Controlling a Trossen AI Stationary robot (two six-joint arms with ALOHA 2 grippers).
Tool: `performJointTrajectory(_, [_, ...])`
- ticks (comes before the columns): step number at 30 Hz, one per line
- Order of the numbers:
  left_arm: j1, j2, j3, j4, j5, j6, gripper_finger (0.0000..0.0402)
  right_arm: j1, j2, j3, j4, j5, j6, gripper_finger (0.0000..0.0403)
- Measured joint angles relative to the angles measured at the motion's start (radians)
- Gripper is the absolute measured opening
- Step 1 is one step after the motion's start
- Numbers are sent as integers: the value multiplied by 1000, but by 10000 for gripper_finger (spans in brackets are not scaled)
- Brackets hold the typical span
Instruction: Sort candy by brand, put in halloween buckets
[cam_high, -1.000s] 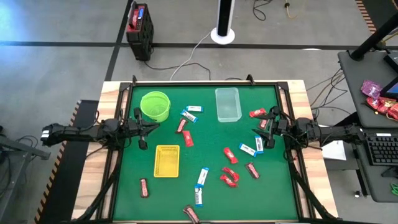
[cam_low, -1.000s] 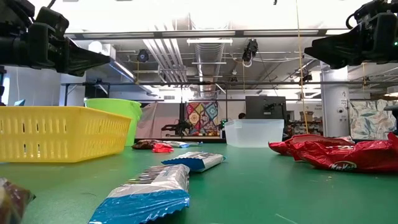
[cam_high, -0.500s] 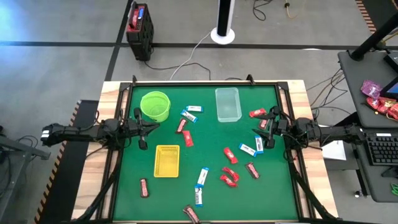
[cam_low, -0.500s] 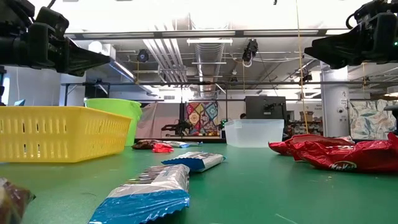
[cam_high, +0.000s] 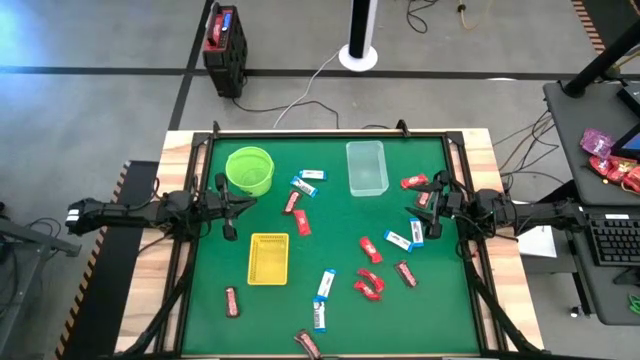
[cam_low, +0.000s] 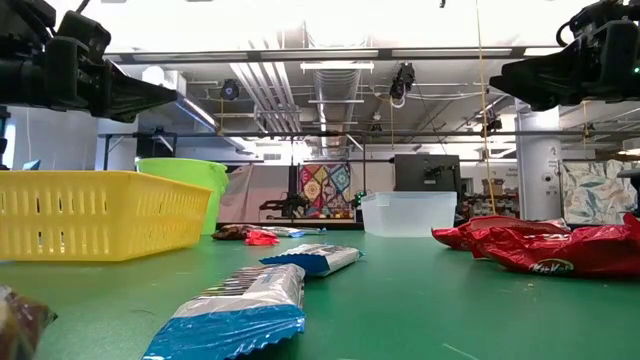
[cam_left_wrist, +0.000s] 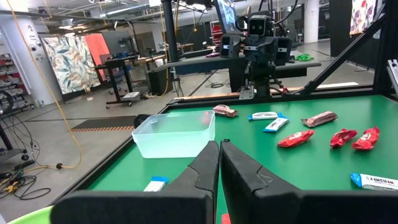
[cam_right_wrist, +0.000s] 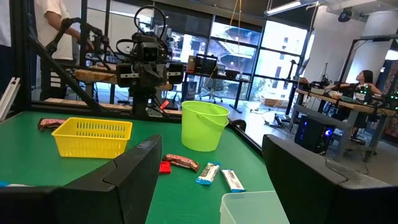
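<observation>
Green table unchanged over the last second: left gripper stays pressed together, right gripper spread, candy unsorted.

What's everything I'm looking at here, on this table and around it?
Green bucket: one, lime, beside the left arm's tip.
Clear tub: one, transparent, right of the bucket.
Yellow basket: one, left of centre.
Blue-and-white candy: about six, scattered.
Red candy: about five, mostly right half.
Brown candy: about four, scattered.
Table: one, green top.
Black case: one, on the floor beyond the table.
Left arm: one, dark, left edge, jaws shut.
Right arm: one, dark, right edge, jaws open.
</observation>
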Motion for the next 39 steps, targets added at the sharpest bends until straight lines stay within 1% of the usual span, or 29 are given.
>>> performJointTrajectory(2, [0,0,0,3,0,18,0,0,0,0,0,0,0,272])
performJointTrajectory(3, [0,0,0,12,1,3,0,0,0,0,0,0,0,272])
performJointTrajectory(4, [-1,0,0,22,12,-49,0,0,0,0,0,0,0,272])
performJointTrajectory(6, [-2,0,0,38,39,-215,0,0,0,0,6,-1,34,272])
performJointTrajectory(7, [-2,0,0,46,40,-291,0,0,0,0,4,-2,100,272])
performJointTrajectory(8, [-1,1,0,62,30,-333,0,0,0,0,0,-8,188,272])
performJointTrajectory(11, [0,0,0,130,-11,-398,0,0,0,1,41,-29,303,272])
performJointTrajectory(14, [0,1,0,209,-12,-459,0,0,7,34,24,-78,350,272])
performJointTrajectory(16, [0,1,0,254,-15,-481,0,0,19,71,24,-72,365,272])
performJointTrajectory(18, [0,1,0,284,-14,-527,0,0,34,122,15,-44,367,272])
performJointTrajectory(20, [0,1,0,285,7,-578,0,0,63,194,-62,5,377,272])
performJointTrajectory(23, [-2,8,7,288,17,-709,0,0,123,319,-278,115,433,272])
performJointTrajectory(26, [-25,51,56,268,65,-817,0,0,194,441,-493,221,502,272])
performJointTrajectory(29, [-75,142,152,148,59,-891,0,0,262,514,-626,281,528,272])
performJointTrajectory(31, [-119,232,251,10,19,-954,0,0,298,536,-639,302,530,272])
performJointTrajectory(34, [-190,383,433,-325,-33,-1118,0,0,336,544,-631,320,526,272])
performJointTrajectory(36, [-247,481,564,-588,-36,-1260,0,0,355,544,-626,321,528,272])
performJointTrajectory(39, [-361,624,754,-903,-41,-1465,0,0,375,541,-627,320,544,272])
